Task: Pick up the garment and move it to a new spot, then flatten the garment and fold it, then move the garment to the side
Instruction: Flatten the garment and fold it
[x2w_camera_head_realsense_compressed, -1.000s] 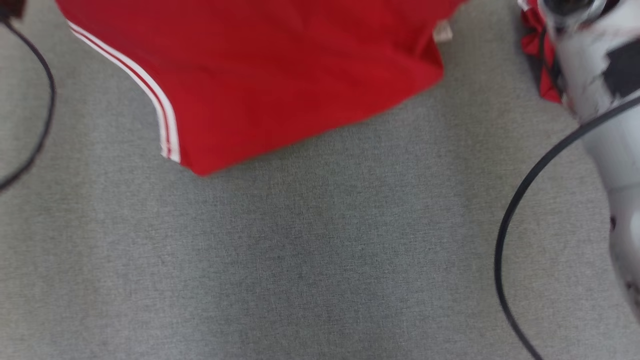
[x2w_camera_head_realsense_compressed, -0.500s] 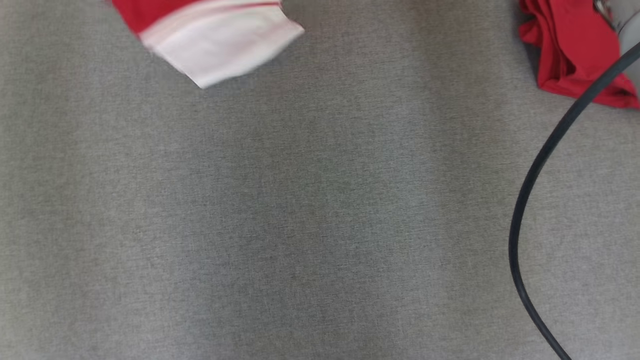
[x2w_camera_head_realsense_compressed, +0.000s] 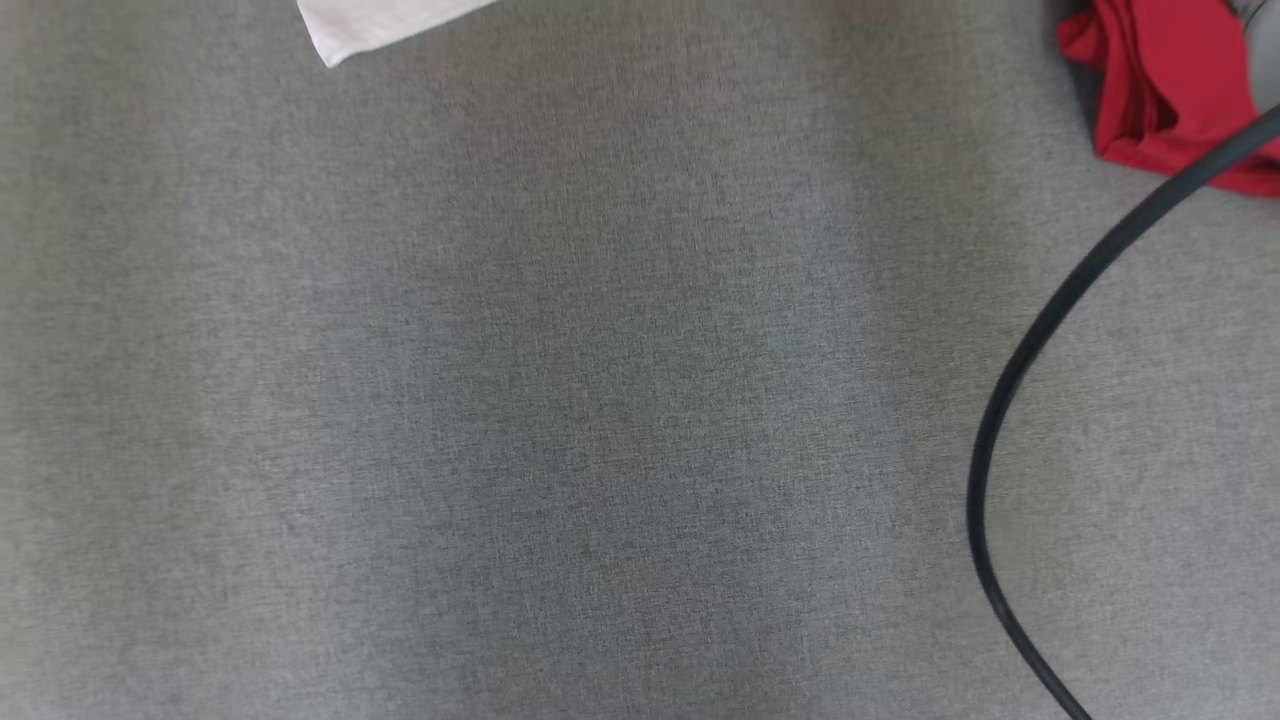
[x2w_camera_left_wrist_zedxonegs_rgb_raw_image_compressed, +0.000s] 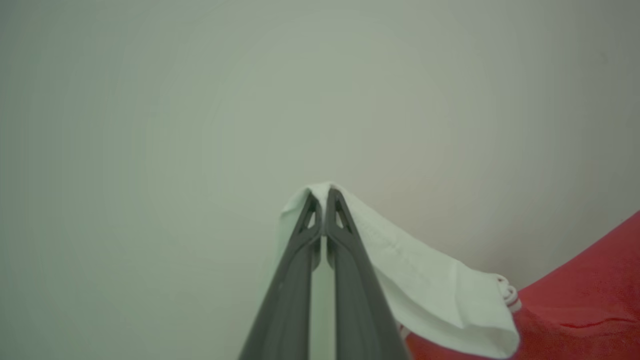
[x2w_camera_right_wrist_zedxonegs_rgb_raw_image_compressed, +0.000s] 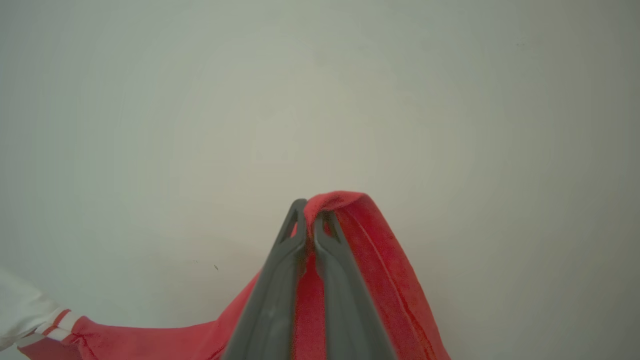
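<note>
The red shirt (x2w_camera_head_realsense_compressed: 1165, 95) is gripped at two spots, one per arm, w/ only its ends reaching into the head view. A red bunch of it sits at the far right, over the grey cloth surface (x2w_camera_head_realsense_compressed: 560, 400). A white sleeve end (x2w_camera_head_realsense_compressed: 385, 25) pokes in at the far left. The rest runs out past the far edge. Can't tell if any of it touches the surface.

The left gripper (x2w_camera_left_wrist_zedxonegs_rgb_raw_image_compressed: 324, 197) has its fingers pressed together & clenched on that white sleeve end. The cloth folds over the tips and drapes off to the right in the left wrist view, meeting the red body low down on that side.

The right gripper (x2w_camera_right_wrist_zedxonegs_rgb_raw_image_compressed: 309, 215) is pinched tight too, w/ a fold of red cloth caught btwn the fingers. That fold loops over the right-hand tip & hangs down. At the low left of the right wrist view the red cloth runs to a white band w/ a thin red stripe.

Behind both grippers is a plain pale bkgd (x2w_camera_left_wrist_zedxonegs_rgb_raw_image_compressed: 150, 100), no detail to make out.

A black cable (x2w_camera_head_realsense_compressed: 1010, 390) curves down the right side of the head view, crossing in front of the red bunch & running to the near edge.
</note>
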